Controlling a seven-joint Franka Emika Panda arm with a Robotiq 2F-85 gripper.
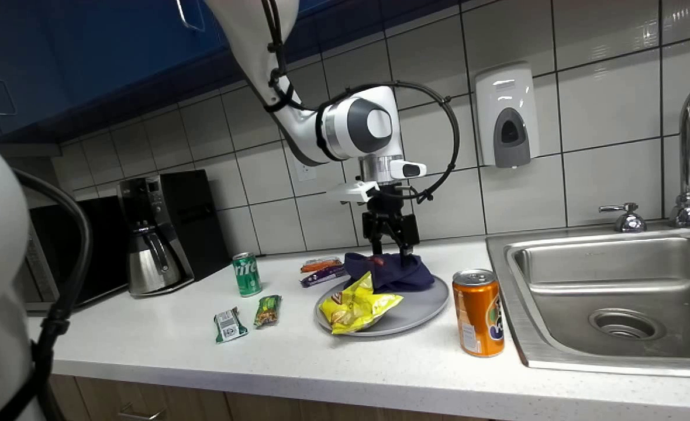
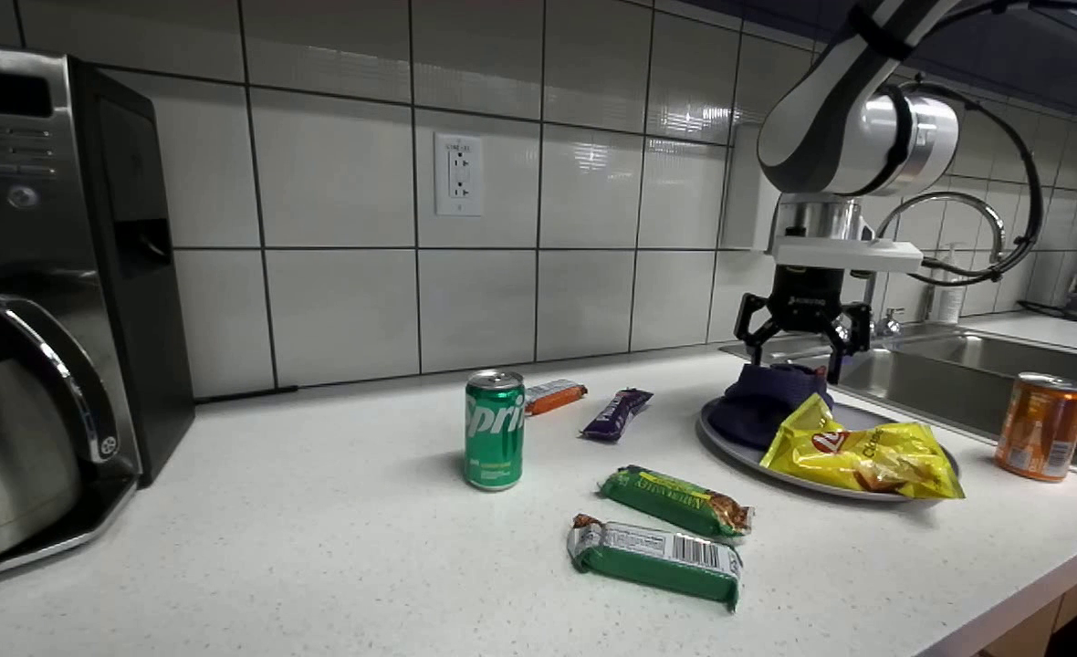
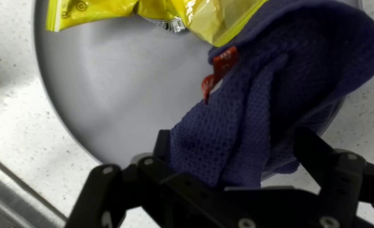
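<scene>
Purple cloth (image 3: 269,91) under widely spread claw (image 3: 233,139), yellow chip bag (image 2: 862,456) beside it on gray plate (image 3: 120,85)

Green can (image 2: 495,447), left: "Spri" legible. Farther green bar (image 2: 671,500): "NATURE VALLEY". Yellow bag (image 2: 894,456), right: red logo (image 2: 830,442) begins "La". Red tag (image 3: 225,63) on purple cloth (image 3: 234,126): lettering present, too blurred to read.

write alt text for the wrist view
An open black two-fingered gripper stands over a crumpled dark purple textured cloth with a red tag, on a round grey plate that also holds a shiny yellow snack bag.
</scene>
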